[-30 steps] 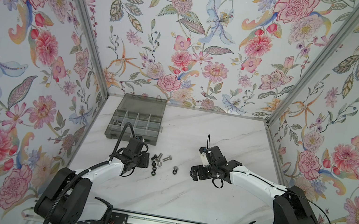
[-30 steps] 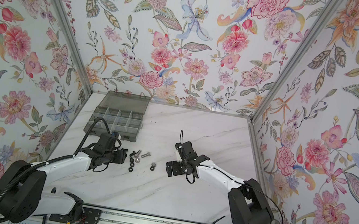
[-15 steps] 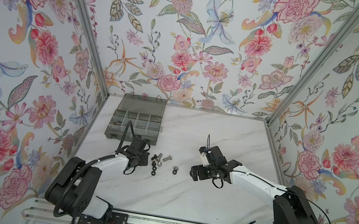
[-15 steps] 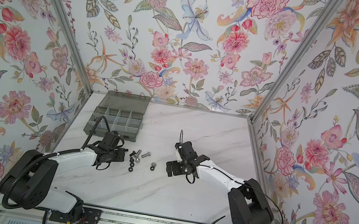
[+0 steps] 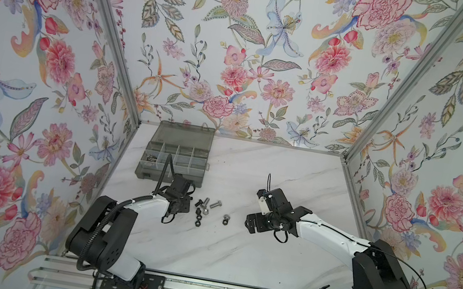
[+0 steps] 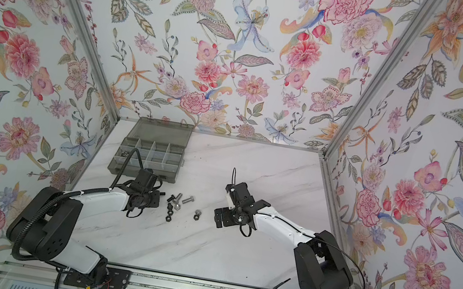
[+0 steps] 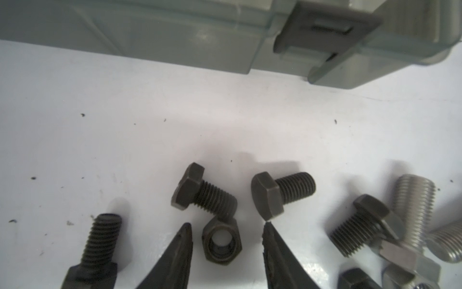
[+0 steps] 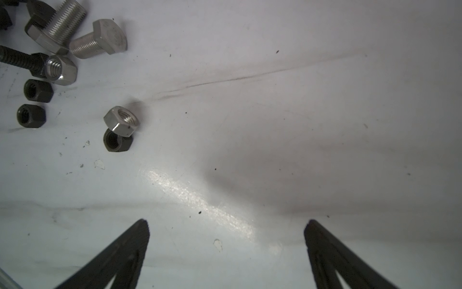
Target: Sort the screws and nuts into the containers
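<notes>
A black hex nut (image 7: 221, 244) lies on the white table between the fingers of my left gripper (image 7: 227, 226). The jaws are open, with a small gap on each side of it. Black screws (image 7: 202, 192) (image 7: 282, 192) lie just past the fingertips, and silver screws (image 7: 412, 207) lie off to one side. In both top views my left gripper (image 5: 185, 204) (image 6: 155, 199) sits low at the left of the pile (image 5: 203, 207), just in front of the grey organiser box (image 5: 201, 175) (image 6: 177, 168). My right gripper (image 8: 226, 221) (image 5: 252, 223) is wide open over bare table.
A silver nut (image 8: 121, 120) leans on a black nut (image 8: 115, 142) apart from the pile, between the two grippers (image 5: 225, 219). Two more black nuts (image 8: 37, 90) lie near it. The box lid (image 5: 184, 135) lies open toward the back wall. Floral walls enclose the table.
My left arm's shoulder and elbow have swung inward while its gripper stayed at the left of the pile, shifting slightly toward the box. The right arm has not moved.
</notes>
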`<act>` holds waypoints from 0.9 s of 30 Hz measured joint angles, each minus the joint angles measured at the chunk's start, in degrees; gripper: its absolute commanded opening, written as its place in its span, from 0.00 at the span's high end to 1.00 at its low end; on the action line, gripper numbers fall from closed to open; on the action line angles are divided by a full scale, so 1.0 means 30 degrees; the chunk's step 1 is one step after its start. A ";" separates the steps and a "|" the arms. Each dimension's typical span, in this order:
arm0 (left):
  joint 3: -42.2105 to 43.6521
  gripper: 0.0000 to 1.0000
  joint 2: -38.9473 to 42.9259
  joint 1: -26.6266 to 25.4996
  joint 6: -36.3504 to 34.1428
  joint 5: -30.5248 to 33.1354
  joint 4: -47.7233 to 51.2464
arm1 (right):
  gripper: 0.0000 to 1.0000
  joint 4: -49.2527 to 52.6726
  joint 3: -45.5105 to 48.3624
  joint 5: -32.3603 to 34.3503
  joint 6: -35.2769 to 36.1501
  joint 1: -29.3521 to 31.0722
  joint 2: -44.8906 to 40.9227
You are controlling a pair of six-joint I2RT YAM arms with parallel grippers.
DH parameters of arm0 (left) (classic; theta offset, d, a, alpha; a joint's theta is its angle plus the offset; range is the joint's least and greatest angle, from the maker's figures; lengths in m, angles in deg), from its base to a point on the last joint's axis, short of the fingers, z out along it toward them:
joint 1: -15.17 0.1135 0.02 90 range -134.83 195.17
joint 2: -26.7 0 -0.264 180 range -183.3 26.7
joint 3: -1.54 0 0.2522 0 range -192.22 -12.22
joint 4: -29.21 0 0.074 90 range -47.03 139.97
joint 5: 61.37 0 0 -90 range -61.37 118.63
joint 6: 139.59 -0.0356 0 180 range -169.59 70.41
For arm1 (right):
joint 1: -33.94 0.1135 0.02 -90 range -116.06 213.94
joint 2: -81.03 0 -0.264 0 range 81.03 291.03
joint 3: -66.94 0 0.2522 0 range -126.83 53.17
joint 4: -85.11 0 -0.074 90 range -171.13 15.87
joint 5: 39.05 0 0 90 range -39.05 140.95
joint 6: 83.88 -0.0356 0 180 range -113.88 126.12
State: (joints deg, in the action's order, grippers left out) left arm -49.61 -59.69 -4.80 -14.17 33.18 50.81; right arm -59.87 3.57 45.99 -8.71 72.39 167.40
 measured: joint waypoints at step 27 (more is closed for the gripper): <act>-0.0328 1.00 0.0138 0.0000 -0.0022 -0.0029 0.0576 | 0.01 0.0000 0.0000 0.0015 0.0000 0.0015 0.0000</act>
State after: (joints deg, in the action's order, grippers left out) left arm -50.59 -59.27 -4.80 -14.23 33.10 52.54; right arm -59.87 3.57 46.04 -8.71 72.44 167.40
